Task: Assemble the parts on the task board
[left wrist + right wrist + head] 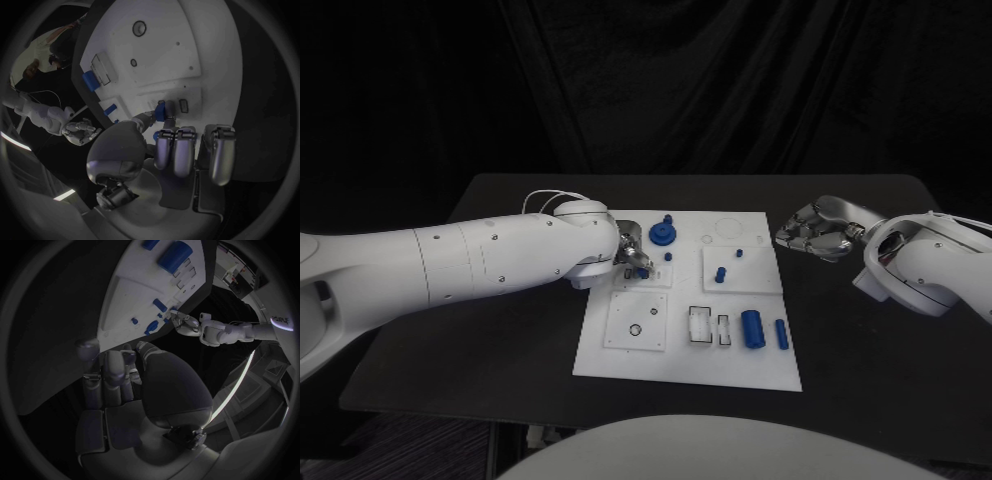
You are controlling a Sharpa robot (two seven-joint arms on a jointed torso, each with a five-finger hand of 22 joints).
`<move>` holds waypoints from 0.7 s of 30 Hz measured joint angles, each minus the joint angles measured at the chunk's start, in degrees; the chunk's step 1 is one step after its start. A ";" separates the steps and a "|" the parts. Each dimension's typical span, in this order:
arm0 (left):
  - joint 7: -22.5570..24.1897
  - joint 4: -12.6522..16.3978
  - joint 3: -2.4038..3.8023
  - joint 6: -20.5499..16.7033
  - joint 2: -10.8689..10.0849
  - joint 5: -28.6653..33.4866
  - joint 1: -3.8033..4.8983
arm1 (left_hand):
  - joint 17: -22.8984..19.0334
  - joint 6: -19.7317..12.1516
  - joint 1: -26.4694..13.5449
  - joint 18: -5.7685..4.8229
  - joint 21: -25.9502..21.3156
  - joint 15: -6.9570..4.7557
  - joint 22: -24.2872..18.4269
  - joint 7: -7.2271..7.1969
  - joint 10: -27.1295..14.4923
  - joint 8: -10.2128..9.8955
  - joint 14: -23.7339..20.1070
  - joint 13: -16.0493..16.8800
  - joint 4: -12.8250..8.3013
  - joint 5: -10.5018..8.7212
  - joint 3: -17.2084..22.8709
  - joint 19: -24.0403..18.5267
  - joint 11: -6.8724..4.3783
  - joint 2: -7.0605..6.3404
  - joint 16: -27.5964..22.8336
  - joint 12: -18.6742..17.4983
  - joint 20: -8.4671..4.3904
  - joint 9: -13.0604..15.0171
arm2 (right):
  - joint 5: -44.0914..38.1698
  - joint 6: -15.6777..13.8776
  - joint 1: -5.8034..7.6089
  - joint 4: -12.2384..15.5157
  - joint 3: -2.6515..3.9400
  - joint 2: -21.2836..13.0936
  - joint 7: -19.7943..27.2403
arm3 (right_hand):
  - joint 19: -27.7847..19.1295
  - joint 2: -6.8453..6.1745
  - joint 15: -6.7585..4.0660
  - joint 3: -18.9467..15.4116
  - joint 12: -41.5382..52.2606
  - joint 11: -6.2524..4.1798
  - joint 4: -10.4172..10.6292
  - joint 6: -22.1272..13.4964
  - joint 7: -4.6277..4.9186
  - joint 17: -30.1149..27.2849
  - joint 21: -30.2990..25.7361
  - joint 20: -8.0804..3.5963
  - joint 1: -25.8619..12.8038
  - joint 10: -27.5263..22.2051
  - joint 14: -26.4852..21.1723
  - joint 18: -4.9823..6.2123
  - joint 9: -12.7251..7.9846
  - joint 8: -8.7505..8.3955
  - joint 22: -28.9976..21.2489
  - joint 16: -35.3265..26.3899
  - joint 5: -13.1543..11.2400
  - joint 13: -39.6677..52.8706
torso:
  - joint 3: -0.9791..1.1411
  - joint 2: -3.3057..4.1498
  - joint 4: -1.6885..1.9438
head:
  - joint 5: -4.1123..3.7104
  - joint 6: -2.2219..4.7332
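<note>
The white task board point(678, 355) lies in the middle of the black table. My left hand point(629, 248) hangs over the board's left upper part and pinches a small blue part point(640, 271) between thumb and a finger, just above a small white block. The left wrist view shows the same blue part point(161, 111) at the fingertips point(167, 136), close to the board point(162, 45). My right hand point(816, 229) hovers off the board's right edge with its fingers curled in and nothing in them; its fingers point(111, 371) lie close together.
On the board sit a round blue piece point(664, 234), three small pegs point(668, 256) point(738, 252), a short piece point(720, 272), a thick cylinder point(751, 328) and a slim bar point(780, 335). Bare black table point(877, 350) lies to either side of the board.
</note>
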 measured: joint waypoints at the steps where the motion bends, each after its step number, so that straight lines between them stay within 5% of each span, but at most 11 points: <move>1: -0.01 0.01 0.00 0.00 0.00 -0.01 0.00 | 0.00 0.00 0.00 0.00 0.00 0.00 0.00 0.00 0.00 0.00 0.00 0.00 0.00 0.00 0.00 0.00 0.00 0.00 0.00 0.00 0.00 0.00 | 0.00 0.03 0.00 -0.02 0.00 0.03 -0.02 | 0.00 0.00 0.00 0.00 0.00 0.00 0.00 0.00 0.00 0.00 0.00 0.00 0.00 0.00 0.00 0.00 0.00 0.00 0.00 0.00 0.00 0.00 | 0.00 -0.01 0.01 | -0.03 0.00; 21: -0.07 0.03 -0.04 0.10 0.12 -0.08 -0.10 | -0.01 -0.10 0.00 0.00 0.00 0.00 0.00 0.11 0.00 0.00 0.00 0.00 0.01 -0.25 -0.01 0.00 0.00 -0.01 0.00 0.00 0.00 0.19 | -0.01 1.26 0.00 -0.55 0.00 0.45 -0.95 | -0.61 0.00 0.00 0.25 -0.50 0.00 0.07 0.00 0.00 -0.48 -1.40 0.20 -0.01 -0.82 -0.40 -0.01 -0.11 0.00 -0.46 -0.85 0.00 -0.54 | 0.00 -0.13 0.10 | 0.09 0.00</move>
